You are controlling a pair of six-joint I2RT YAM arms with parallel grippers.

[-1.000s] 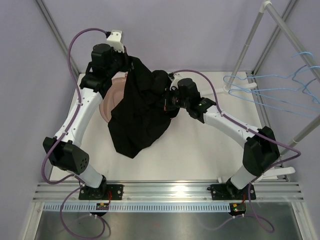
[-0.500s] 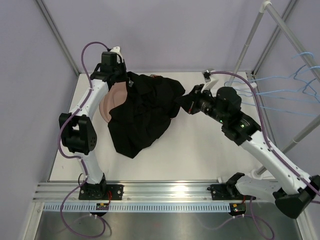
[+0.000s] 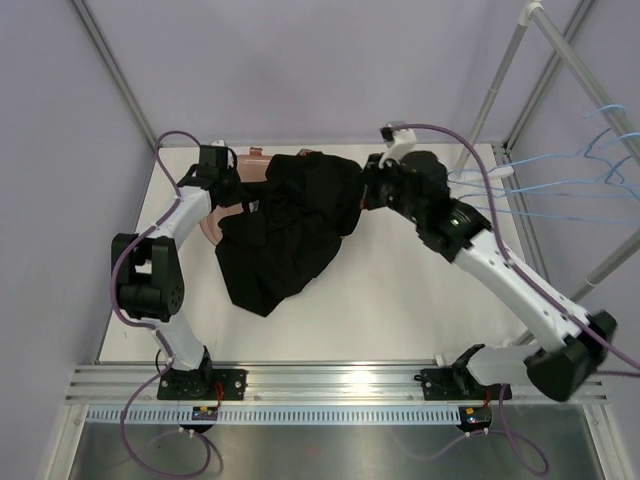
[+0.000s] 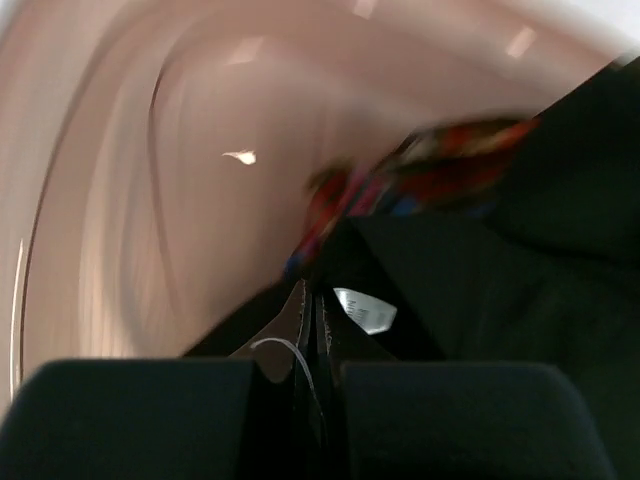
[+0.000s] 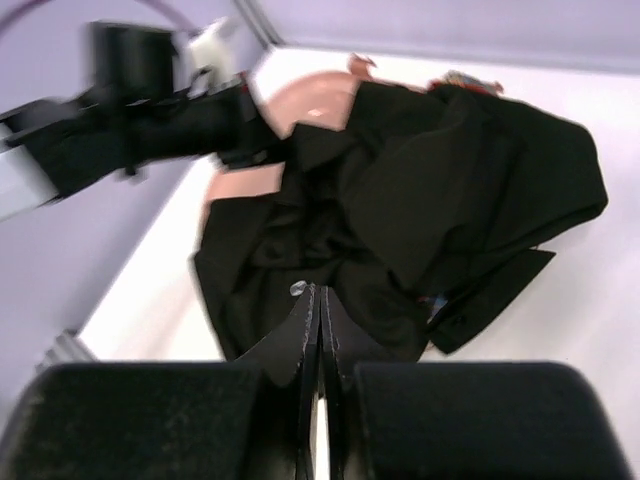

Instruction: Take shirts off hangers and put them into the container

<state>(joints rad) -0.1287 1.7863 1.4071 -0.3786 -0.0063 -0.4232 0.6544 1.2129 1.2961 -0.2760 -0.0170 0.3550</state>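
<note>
The black shirt point(image 3: 285, 240) lies heaped over the pinkish container point(image 3: 212, 228) and spills onto the table in front of it. A bit of the plaid shirt point(image 4: 430, 170) shows inside the container point(image 4: 150, 200), under the black cloth. My left gripper point(image 3: 245, 205) is low at the container's left side. In the left wrist view, the left gripper point(image 4: 312, 292) is shut on a fold of the black shirt point(image 4: 520, 270). My right gripper point(image 3: 366, 192) hangs above the shirt's right side. In the right wrist view, the right gripper point(image 5: 320, 290) is shut and holds nothing. Empty light-blue hangers point(image 3: 540, 185) hang at the right.
The white rack poles point(image 3: 500, 90) rise at the back right, with the hangers on them reaching toward my right arm. The white table top point(image 3: 400, 300) lies bare in front of the shirt. Lilac walls close in at the back and left.
My right gripper has let go of the black shirt and drawn back up and to the right. My left gripper has come down toward the container, and the shirt has sunk over it.
</note>
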